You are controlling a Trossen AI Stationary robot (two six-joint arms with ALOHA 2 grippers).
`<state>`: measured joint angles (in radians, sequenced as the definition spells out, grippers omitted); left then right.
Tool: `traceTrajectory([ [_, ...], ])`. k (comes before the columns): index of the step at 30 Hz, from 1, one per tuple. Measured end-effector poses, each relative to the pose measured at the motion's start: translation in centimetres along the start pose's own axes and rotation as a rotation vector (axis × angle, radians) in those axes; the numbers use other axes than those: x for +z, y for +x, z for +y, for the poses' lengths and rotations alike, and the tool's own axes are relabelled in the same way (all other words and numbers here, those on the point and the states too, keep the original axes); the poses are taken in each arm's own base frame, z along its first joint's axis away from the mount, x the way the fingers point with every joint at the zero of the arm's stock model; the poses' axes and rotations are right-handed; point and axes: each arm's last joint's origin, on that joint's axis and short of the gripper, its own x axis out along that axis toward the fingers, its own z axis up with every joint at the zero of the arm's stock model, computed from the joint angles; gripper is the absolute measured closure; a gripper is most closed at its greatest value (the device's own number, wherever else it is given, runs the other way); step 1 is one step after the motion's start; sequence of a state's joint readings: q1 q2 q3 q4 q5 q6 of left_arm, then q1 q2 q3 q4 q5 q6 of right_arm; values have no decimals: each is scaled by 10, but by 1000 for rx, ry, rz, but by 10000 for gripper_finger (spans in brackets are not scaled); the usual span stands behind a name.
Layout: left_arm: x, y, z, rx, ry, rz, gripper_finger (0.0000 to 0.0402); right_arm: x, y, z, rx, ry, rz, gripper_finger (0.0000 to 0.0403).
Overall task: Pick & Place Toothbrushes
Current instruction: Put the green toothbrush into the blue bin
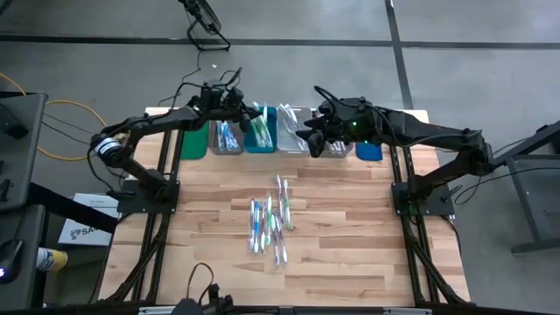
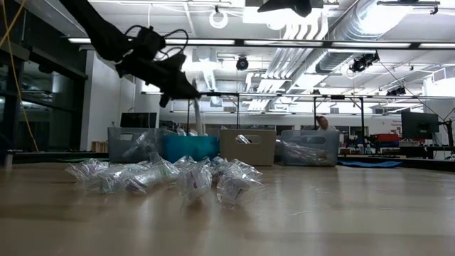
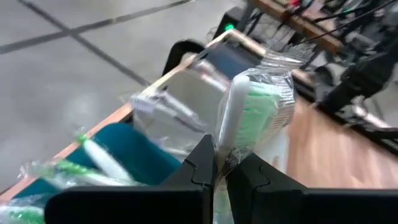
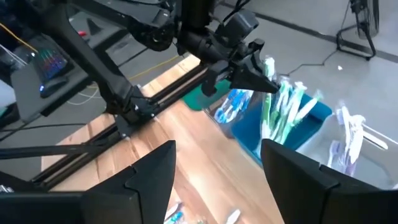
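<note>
One green-bristled toothbrush in a crinkled clear wrapper (image 3: 252, 115) was pinched between the closed fingers of the left gripper (image 3: 219, 169), with its head standing up above the fingertips. That gripper was held above the teal rectangular plastic bin (image 1: 261, 138) at the far edge of the wooden table (image 1: 350, 271), where several other green-and-white toothbrushes (image 4: 283, 109) already stood or leaned. The step in hand was judged to be the drop into that bin. For it to go well, the gripper would need to be centred over the bin's opening and lowered so that the handle's end pointed inside the rim before the fingers were parted (the wrapper could cling to the pads, so a clean, full opening would be wanted).

Beside the teal bin, a grey bin holding blue toothbrushes (image 1: 227, 137) was seen on one side and a clear bin (image 1: 294, 140) on the other; care would be needed that the brush did not tip over a shared wall. The right gripper (image 1: 313, 140) hung empty with its fingers partly open above the bins farther along the row. A loose heap of wrapped toothbrushes (image 1: 271, 223) lay at the table's middle, not yet sorted.
</note>
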<state>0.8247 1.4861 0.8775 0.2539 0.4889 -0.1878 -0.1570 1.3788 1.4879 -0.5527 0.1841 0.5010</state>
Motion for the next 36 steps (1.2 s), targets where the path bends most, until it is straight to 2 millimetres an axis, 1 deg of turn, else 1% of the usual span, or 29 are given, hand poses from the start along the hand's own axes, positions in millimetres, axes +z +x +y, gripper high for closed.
traceTrajectory([
  [5, -1, 12, 7, 14, -46, 25, 387, -3, 0, -2, -18, -3, 32, 174],
  [9, -10, 14, 11, 93, -147, 86, 383, -4, 0, -2, -21, -4, 38, 174],
  [13, -15, 12, 14, 172, -214, 125, 368, -4, 0, -2, -22, -8, 39, 174],
  [18, -15, 13, 14, 174, -197, 124, 322, -4, 0, -3, -47, -18, 38, 174],
  [23, -15, 12, 15, 178, -196, 121, 249, -6, 0, -5, -68, -23, 53, 174],
  [26, -13, 9, 19, 184, -203, 110, 203, -6, 0, -5, -68, -23, 53, 174],
  [29, -11, 6, 23, 193, -207, 101, 169, -6, 0, -5, -68, -20, 54, 174],
  [32, -7, -2, 28, 195, -218, 82, 155, -7, 0, -5, -69, -18, 55, 174],
  [36, 1, -14, 35, 192, -215, 53, 156, -8, 0, -6, -81, 10, 64, 174],
])
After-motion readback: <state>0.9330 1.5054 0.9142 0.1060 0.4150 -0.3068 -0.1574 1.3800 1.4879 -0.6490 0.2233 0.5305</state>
